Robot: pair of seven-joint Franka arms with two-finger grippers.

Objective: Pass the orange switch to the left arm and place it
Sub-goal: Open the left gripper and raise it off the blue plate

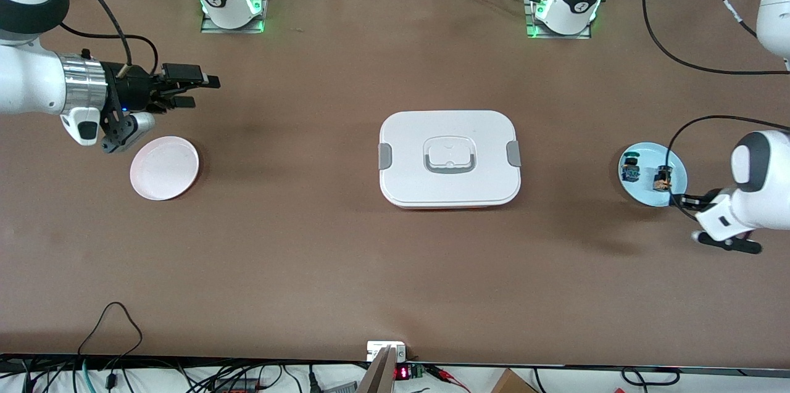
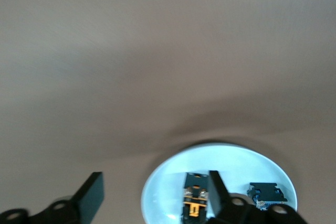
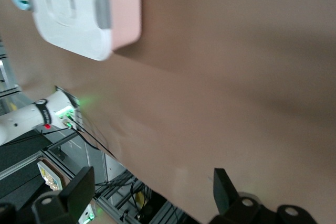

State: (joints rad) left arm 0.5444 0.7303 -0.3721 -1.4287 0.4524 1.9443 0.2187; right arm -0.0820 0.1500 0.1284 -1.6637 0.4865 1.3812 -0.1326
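Note:
The orange switch (image 1: 662, 178) lies on a light blue plate (image 1: 673, 161) toward the left arm's end of the table. My left gripper (image 1: 684, 199) hangs low at the plate's edge, open and empty. In the left wrist view, one finger (image 2: 218, 192) stands right beside the orange switch (image 2: 194, 203) and the other finger (image 2: 92, 195) is off the plate (image 2: 168, 182). My right gripper (image 1: 202, 92) is open and empty in the air toward the right arm's end, near a pink plate (image 1: 164, 168). The white box (image 1: 407, 134) sits shut at the table's middle.
A similar switch with blue parts (image 1: 631, 169) lies on the same blue plate and also shows in the left wrist view (image 2: 268, 192). The box shows in the right wrist view (image 3: 79, 9). Cables hang along the table edge nearest the front camera.

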